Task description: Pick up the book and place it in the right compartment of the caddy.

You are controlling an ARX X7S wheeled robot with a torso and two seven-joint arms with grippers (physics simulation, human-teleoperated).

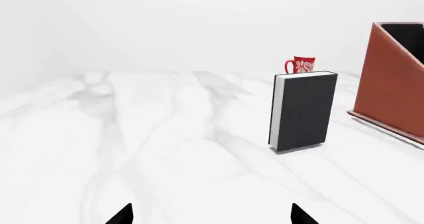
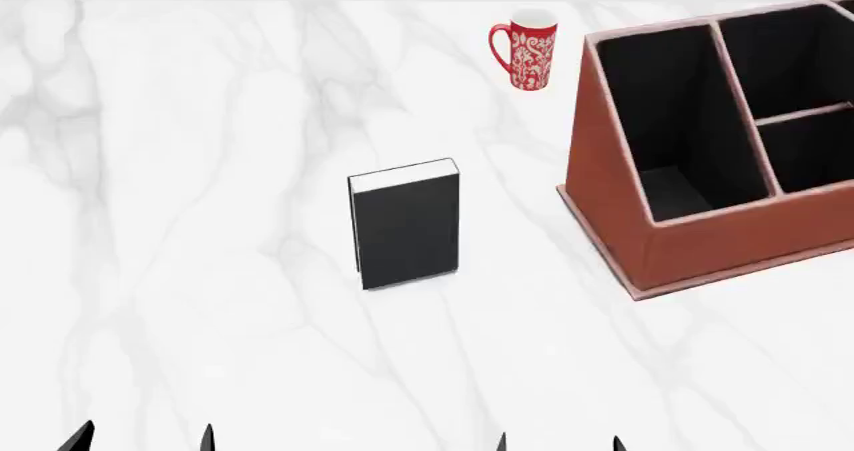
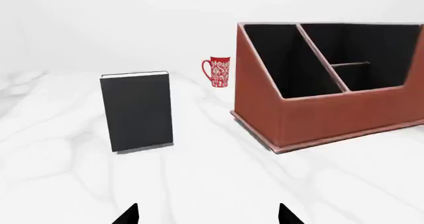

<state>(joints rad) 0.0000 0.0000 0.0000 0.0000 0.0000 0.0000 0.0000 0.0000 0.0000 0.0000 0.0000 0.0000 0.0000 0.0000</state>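
Note:
The black book stands upright on the white marble table, white page edges up; it also shows in the left wrist view and the right wrist view. The reddish-brown caddy with black sections stands to its right, also seen in the right wrist view and at the edge of the left wrist view. My left gripper and right gripper are both open and empty at the near edge, well short of the book. Only their fingertips show.
A red patterned mug stands at the back, behind the book and left of the caddy. The marble table stretches wide to the left and front.

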